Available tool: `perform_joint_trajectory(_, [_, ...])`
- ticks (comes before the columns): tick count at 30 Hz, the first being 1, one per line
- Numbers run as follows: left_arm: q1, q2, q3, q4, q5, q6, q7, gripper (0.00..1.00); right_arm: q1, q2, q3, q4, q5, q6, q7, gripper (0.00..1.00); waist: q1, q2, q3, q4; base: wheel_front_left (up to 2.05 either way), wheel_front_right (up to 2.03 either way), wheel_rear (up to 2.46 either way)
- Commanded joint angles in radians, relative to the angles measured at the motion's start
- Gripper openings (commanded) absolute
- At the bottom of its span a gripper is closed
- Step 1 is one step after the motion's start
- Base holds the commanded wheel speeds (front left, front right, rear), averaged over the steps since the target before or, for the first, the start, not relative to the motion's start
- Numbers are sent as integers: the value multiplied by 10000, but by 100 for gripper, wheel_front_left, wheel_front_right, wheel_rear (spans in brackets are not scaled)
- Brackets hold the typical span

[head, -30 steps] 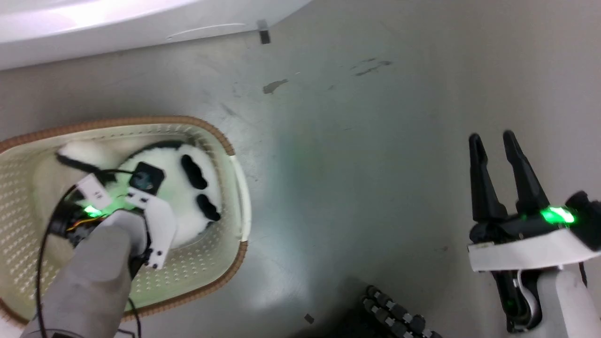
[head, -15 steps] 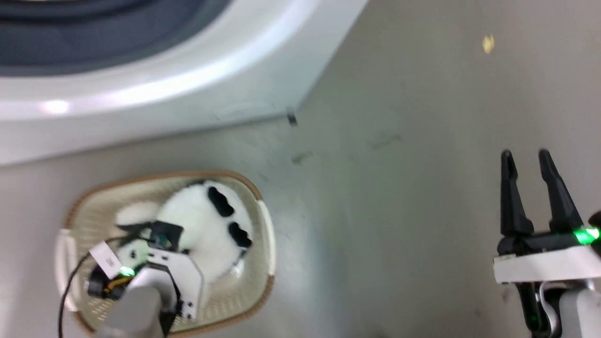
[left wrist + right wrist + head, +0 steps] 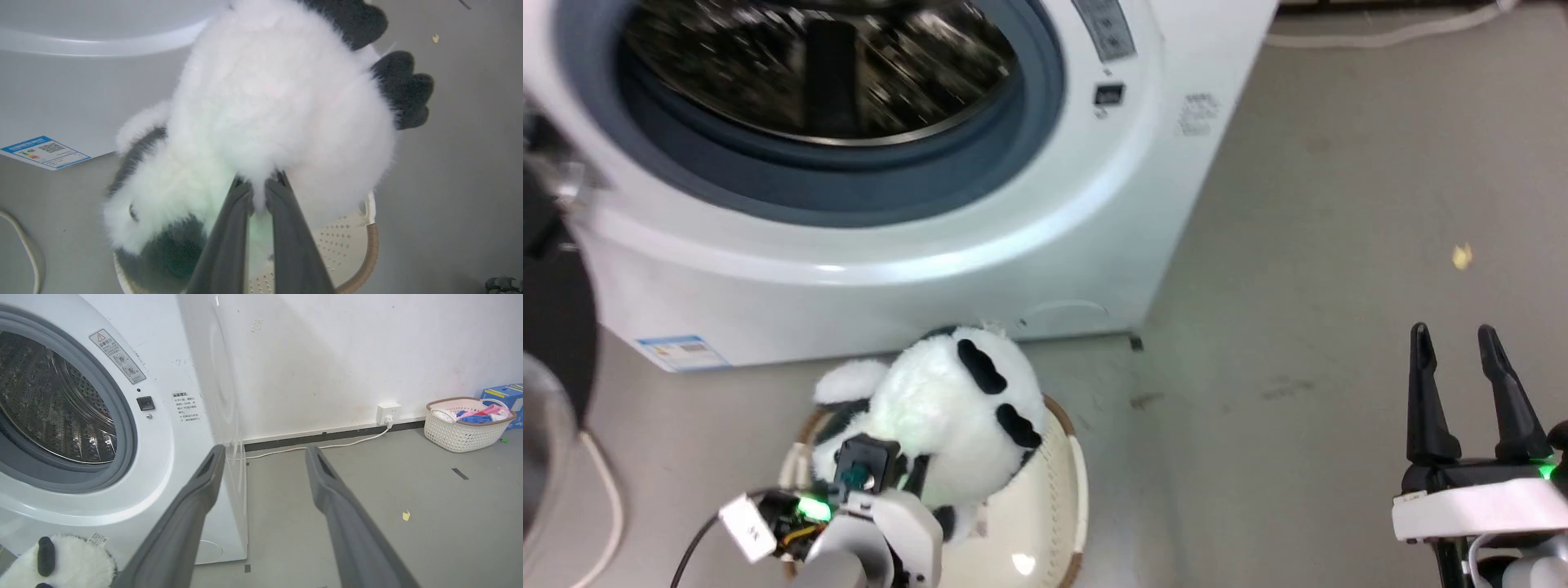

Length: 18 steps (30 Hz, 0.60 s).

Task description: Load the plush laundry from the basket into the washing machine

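The plush laundry (image 3: 947, 408), a fluffy white panda-like toy with black patches, hangs partly lifted above the cream basket (image 3: 1063, 498) with its brown rim. My left gripper (image 3: 257, 185) is shut on the plush's white fur; in the head view this gripper (image 3: 913, 472) sits at the plush's near side. Just behind the basket stands the white washing machine (image 3: 980, 253), its grey gasket and steel drum (image 3: 45, 408) exposed. At the lower right my right gripper (image 3: 1454, 336) hovers open over bare floor, nothing between its fingers (image 3: 204, 477).
The washer's dark-rimmed door (image 3: 551, 327) hangs open at the left. A white cable (image 3: 605, 506) lies on the floor below it. By the far wall stand a second basket with clothes (image 3: 466, 428), a blue box (image 3: 504, 396) and a wall socket (image 3: 387, 410).
The head camera has tilted up, bringing the washer's opening into view. My left gripper has raised the plush from the basket's bottom to above its rim. The right gripper stays open.
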Motion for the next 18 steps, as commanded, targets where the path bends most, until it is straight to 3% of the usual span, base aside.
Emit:
perform_joint_trajectory(1, [283,68,107,-333,87,122,-65,0,138,3,-22,-7,-28,-7,-44,100,3,0,-496,421,0,0,0])
perform_joint_trajectory(4, [1241,200,756,-2491,403,657,-66,0,264,3,-21,-24,-79,-7,-44,100,3,0,-701,512,0,0,0])
perform_joint_trajectory(5, [1241,200,756,-2491,403,657,-66,0,264,3,-21,-24,-79,-7,-44,100,3,0,-701,512,0,0,0])
perform_joint_trajectory(9, [1934,327,1405,-4752,967,1019,-67,0,302,3,-41,-69,-96,-7,-44,100,3,0,-711,510,0,0,0])
perform_joint_trajectory(18, [1732,587,2472,-8143,1927,1079,-67,0,72,3,130,-252,-50,-7,-44,100,3,0,206,219,0,0,0])
